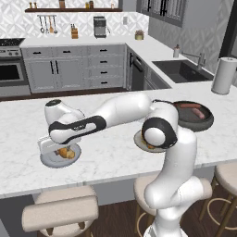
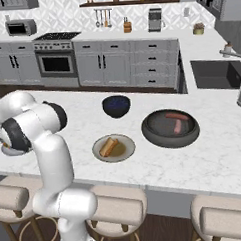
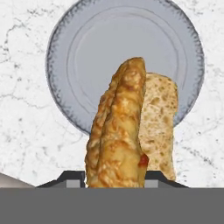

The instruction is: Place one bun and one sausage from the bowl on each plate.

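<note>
Bun is sitting clenched between the fingers, which are closing tightly on its near end while its far end is reaching out over the grey plate; a paler split half is showing just beside the golden crust, and a small red fleck is visible low on the crust. Seen from the left base camera, the gripper is hanging directly over that grey plate at the left of the tabletop, with the bun at or just above the plate surface; whether it is touching cannot be told. Progress is judged as partial: the cream-rimmed plate is already carrying one bun, the second bun is arriving at the grey plate but is not yet released, and both sausages are lying in the wide black pan, so two sausage transfers appear to be remaining. Only the right base camera is showing the dark bowl, standing behind the cream-rimmed plate, its contents indistinct. Hand camera alone is showing the grip and the bare plate centre.
</note>
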